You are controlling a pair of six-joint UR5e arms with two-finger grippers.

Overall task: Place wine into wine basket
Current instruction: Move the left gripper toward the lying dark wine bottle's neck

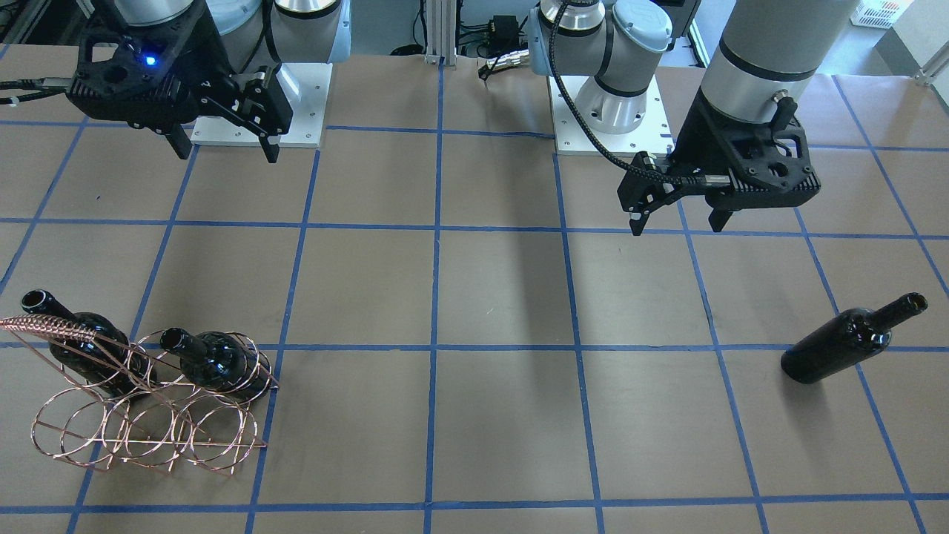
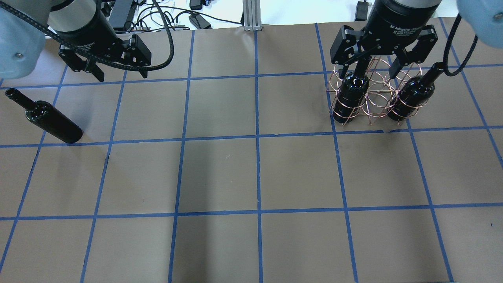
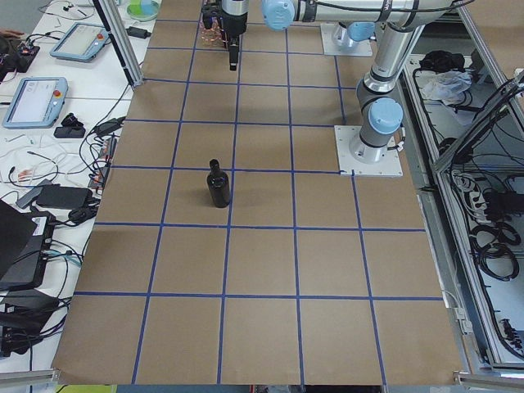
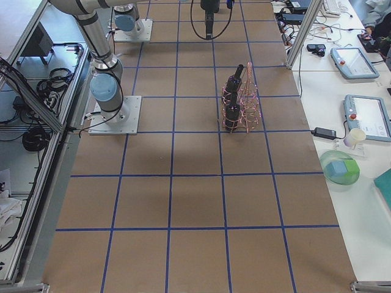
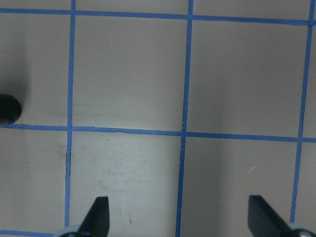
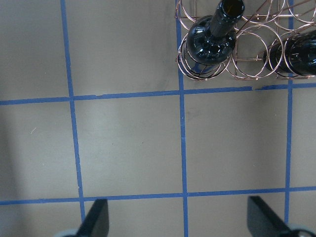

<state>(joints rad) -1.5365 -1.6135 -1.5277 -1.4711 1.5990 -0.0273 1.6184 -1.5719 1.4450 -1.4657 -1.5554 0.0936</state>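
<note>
A glossy black wine bottle (image 2: 49,118) stands upright on the table, far from the basket; it also shows in the front view (image 1: 852,337) and at the left wrist view's left edge (image 5: 7,108). My left gripper (image 2: 122,76) hangs open and empty above the table, beside that bottle and apart from it (image 1: 676,226). The copper wire wine basket (image 2: 375,98) holds two black bottles (image 2: 351,92) (image 2: 412,94) in its outer rings. My right gripper (image 2: 373,70) is open and empty above the table beside the basket (image 1: 227,156).
The table is brown paper with a blue tape grid (image 2: 257,137). The two arm bases (image 1: 608,111) (image 1: 259,111) stand on white plates at the robot's edge. Cables (image 2: 177,17) lie beyond the far edge in the overhead view.
</note>
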